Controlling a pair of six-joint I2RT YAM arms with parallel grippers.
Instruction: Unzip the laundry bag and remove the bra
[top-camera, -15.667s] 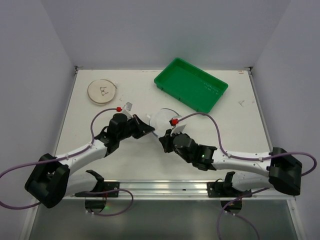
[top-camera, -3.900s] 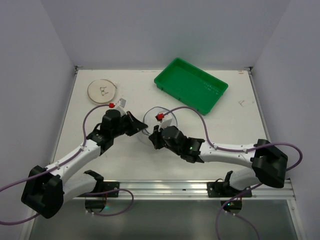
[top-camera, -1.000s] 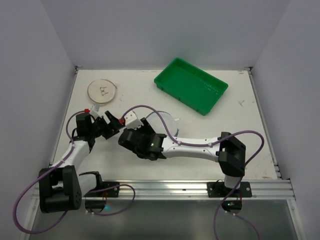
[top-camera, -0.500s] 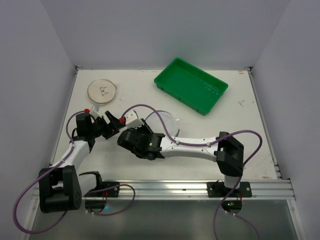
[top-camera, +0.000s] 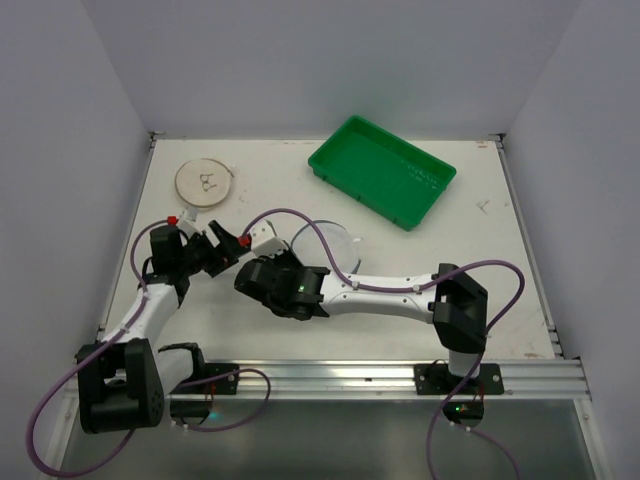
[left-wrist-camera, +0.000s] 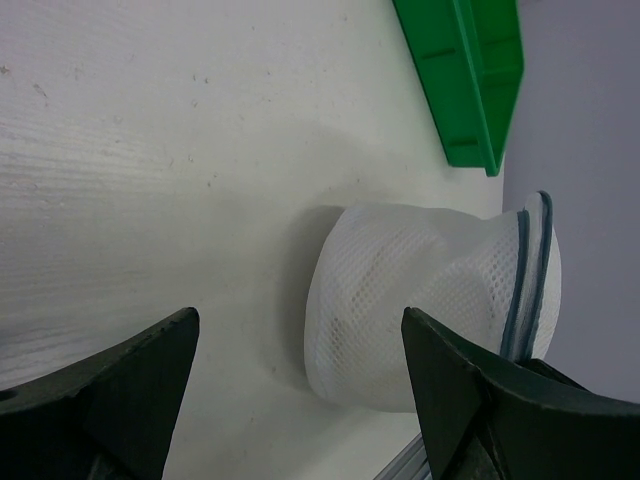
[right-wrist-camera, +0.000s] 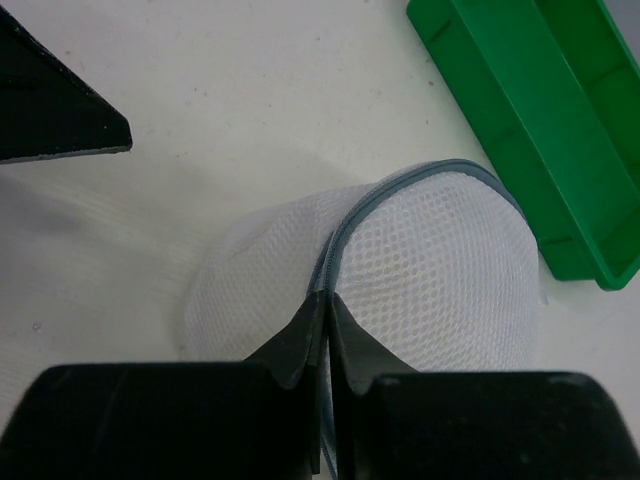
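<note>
My right tool (right-wrist-camera: 327, 320) pinches the zipper rim (right-wrist-camera: 420, 175) of the laundry bag (right-wrist-camera: 440, 270), near the green tray (right-wrist-camera: 530, 130). The bag is domed white mesh and I can't tell its contents. My left tool (left-wrist-camera: 298, 330) gapes wide, farther from the tray.

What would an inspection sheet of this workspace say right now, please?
Surface: white table, a few small marks.
Job's things: laundry bag, zipper looks closed where visible; bra not seen.
Clutter: green tray; beige disc.
Claws: right claw shut on the bag's zipper rim; left claw open, apart from the bag.
Cables: purple cables loop along both arms.
Surroundings: plain walls; nothing else seen.
</note>
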